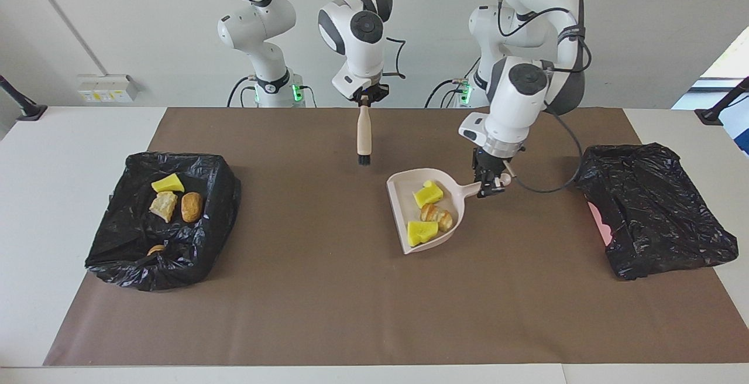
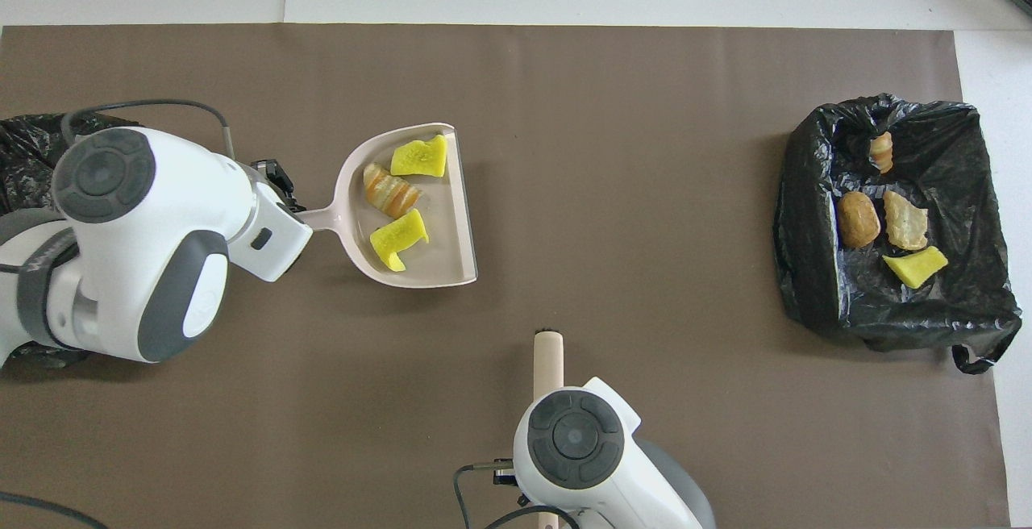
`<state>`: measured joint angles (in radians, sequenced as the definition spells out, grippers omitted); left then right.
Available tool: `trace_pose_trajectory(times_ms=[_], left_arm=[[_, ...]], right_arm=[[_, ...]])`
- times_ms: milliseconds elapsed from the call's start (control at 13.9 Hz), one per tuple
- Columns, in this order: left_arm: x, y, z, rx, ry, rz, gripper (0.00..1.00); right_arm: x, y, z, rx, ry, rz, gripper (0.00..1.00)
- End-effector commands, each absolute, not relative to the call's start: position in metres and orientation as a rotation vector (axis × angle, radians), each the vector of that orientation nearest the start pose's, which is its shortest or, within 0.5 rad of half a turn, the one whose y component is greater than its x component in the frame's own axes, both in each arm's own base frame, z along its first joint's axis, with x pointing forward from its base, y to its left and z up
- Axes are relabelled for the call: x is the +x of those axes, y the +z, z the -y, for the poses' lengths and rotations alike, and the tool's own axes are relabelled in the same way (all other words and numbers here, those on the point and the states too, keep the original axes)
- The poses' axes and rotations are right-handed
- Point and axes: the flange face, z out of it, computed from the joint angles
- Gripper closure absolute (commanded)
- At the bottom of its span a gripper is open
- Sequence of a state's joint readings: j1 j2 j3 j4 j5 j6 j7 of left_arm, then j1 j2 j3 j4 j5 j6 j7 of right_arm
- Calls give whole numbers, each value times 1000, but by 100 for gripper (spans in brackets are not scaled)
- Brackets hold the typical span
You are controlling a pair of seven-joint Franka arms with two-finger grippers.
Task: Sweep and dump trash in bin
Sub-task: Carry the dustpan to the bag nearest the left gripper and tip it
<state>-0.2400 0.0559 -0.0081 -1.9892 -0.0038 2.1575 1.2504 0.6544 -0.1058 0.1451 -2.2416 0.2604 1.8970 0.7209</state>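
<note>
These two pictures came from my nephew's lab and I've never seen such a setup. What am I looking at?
Two white robot arms work at a table covered with a brown mat. One picture faces them from across the table; the other looks steeply down from above their end.

The left claw is shut on the handle of a beige dustpan, which carries three scraps: two yellow sponge pieces and a brown bread-like lump. The right claw is shut on the top of a brush that hangs bristles down.

At the right arm's end sits an open bin lined with black plastic, with more scraps in it. At the left arm's end lies a black bag.
</note>
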Motion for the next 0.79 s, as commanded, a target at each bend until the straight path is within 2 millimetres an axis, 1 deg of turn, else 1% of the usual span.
trace_pose_trajectory(times_ms=[0, 72, 144, 216, 288, 361, 433, 505, 649, 721], left_arm=[[565, 477, 67, -2222, -147, -2135, 100], [570, 491, 30, -2249, -123, -2116, 100], [573, 504, -11, -2299, -115, -2063, 100], [573, 510, -47, -2321, -116, -2031, 100], [569, 511, -86, -2349, -121, -1995, 100], [562, 513, -130, -2388, -147, -1936, 100], [551, 518, -173, -2417, -160, -1876, 100], [546, 525, -204, -2432, -168, -1826, 100], [523, 535, -267, -2464, -157, -1723, 100], [514, 543, -291, -2450, -166, -1686, 100]], right_arm=[[316, 390, -365, -3075, 489, -125, 100], [313, 383, -370, -3081, 497, -121, 100], [309, 372, -376, -3094, 523, -107, 100], [308, 364, -379, -3095, 521, -109, 100], [308, 354, -378, -3095, 511, -130, 100], [309, 349, -377, -3091, 495, -137, 100], [308, 349, -378, -3089, 489, -124, 100], [309, 348, -377, -3089, 491, -122, 100], [306, 340, -373, -3097, 505, -116, 100], [306, 333, -373, -3100, 512, -120, 97]])
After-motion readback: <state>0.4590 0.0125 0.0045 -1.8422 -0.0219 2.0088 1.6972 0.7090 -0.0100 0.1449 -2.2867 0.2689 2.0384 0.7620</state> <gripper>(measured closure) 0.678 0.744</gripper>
